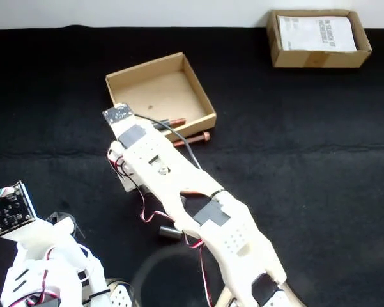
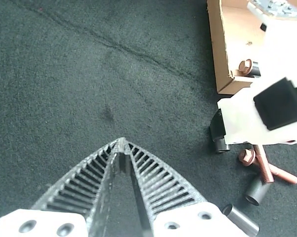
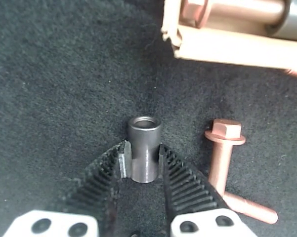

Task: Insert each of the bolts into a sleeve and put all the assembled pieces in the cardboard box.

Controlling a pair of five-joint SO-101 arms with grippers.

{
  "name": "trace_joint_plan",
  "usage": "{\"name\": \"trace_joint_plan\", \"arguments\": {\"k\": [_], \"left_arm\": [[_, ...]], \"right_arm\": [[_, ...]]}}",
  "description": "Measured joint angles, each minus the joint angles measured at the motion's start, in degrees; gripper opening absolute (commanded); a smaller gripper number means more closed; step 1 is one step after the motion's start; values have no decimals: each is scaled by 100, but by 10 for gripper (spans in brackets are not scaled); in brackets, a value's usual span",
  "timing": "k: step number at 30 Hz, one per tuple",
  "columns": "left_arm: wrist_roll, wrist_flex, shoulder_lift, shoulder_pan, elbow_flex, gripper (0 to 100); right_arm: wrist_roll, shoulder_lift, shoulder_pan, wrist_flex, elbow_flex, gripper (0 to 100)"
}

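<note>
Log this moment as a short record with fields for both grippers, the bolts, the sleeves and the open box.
left gripper: shut, empty, over bare black cloth
right gripper: shut on a sleeve
cardboard box: open, one bolt-in-sleeve piece inside
loose bolts: two crossed on the cloth beside the held sleeve; a third outside against the box's wall
loose sleeves: two lying on the cloth near the crossed bolts

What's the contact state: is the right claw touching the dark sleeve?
Touching. The right wrist view shows the right claw closed against both sides of the upright sleeve, with no gap on either side.
</note>
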Motion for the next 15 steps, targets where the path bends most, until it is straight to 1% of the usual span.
{"name": "trace_joint_plan", "arguments": {"k": [2,6,12,15], "left_arm": [[0,0,0,0,0,8],[0,0,0,0,0,8],[0,-9,0,0,0,8],[0,-9,0,0,0,8]], "right_arm": [[0,0,0,0,0,50],[-9,18,-9,158,-44,124],[0,97,-35,299,79,87],[0,105,-26,299,79,19]]}}
